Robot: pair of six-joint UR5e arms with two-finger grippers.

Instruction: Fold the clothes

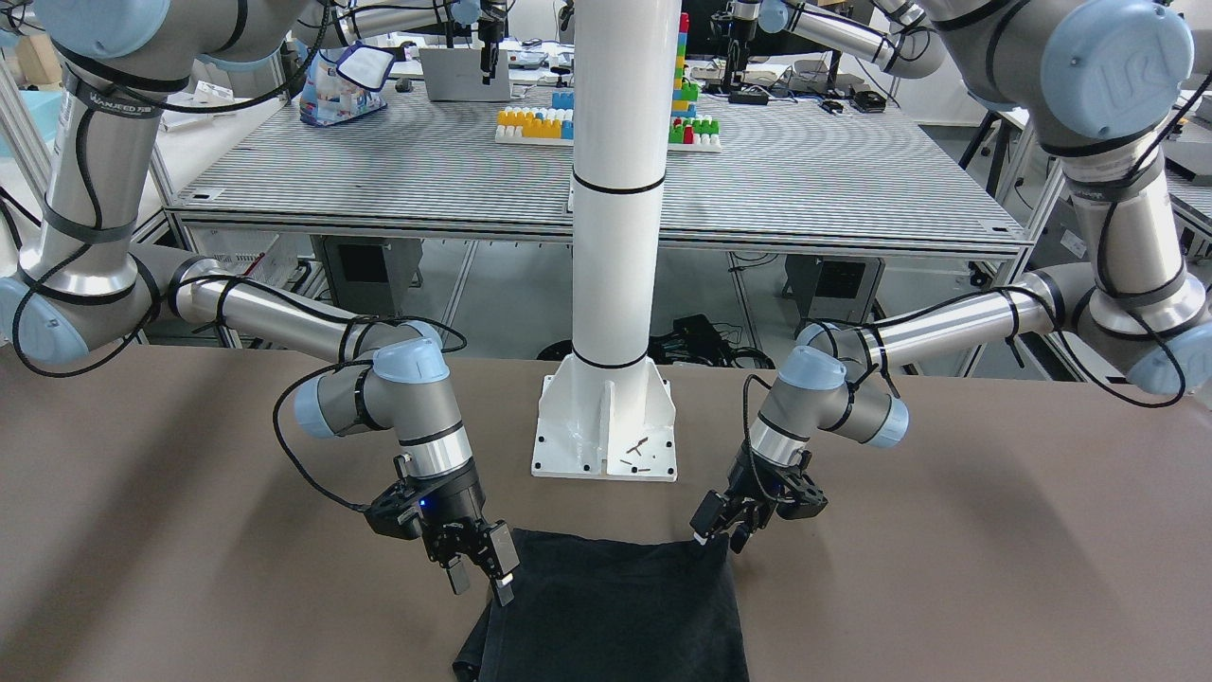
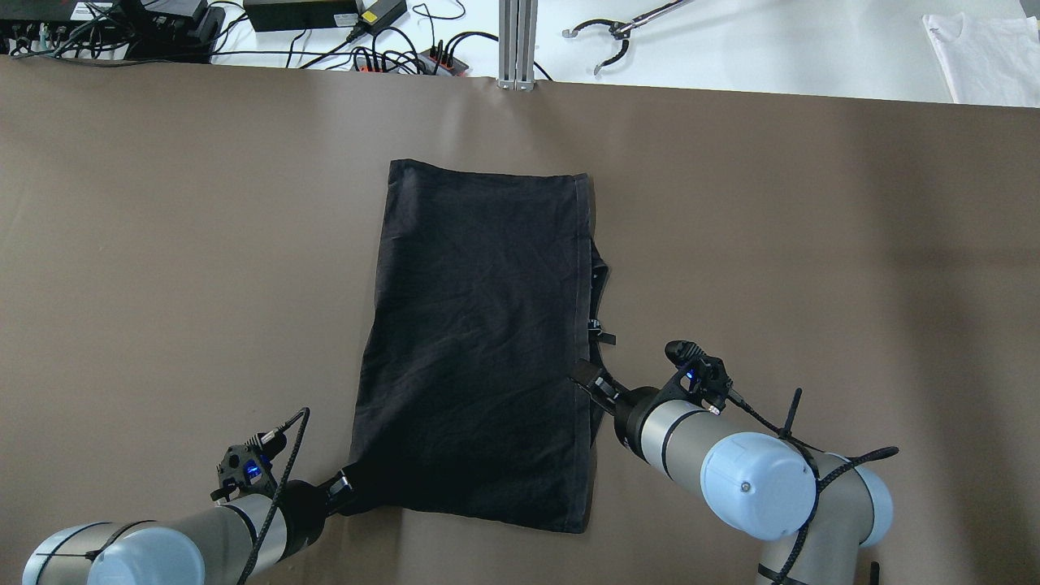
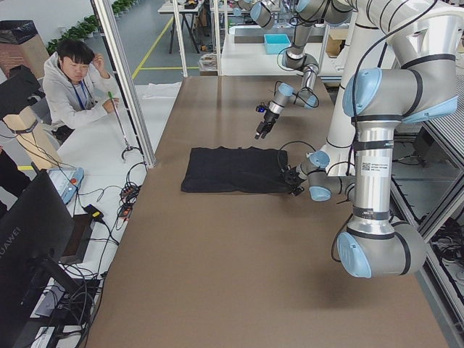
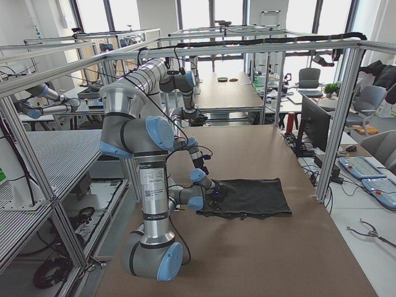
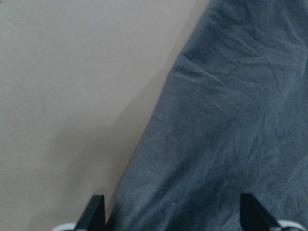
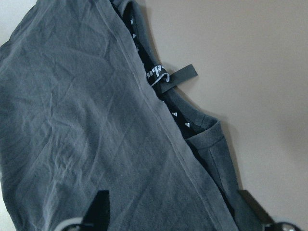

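The thin, matte black, faintly wrinkled rectangular cloth (image 2: 475,341) lies flat on the brown table (image 2: 162,244), with the left gripper (image 1: 719,540) and right gripper (image 1: 481,580) both spread open at its edges.

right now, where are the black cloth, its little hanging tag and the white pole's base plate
black cloth (image 2: 479,341), overhead exterior view, middle of its top layer
tag (image 6: 183,73), right wrist view, middle of the dark tab
base plate (image 1: 578,461), front-facing view, bare flat part
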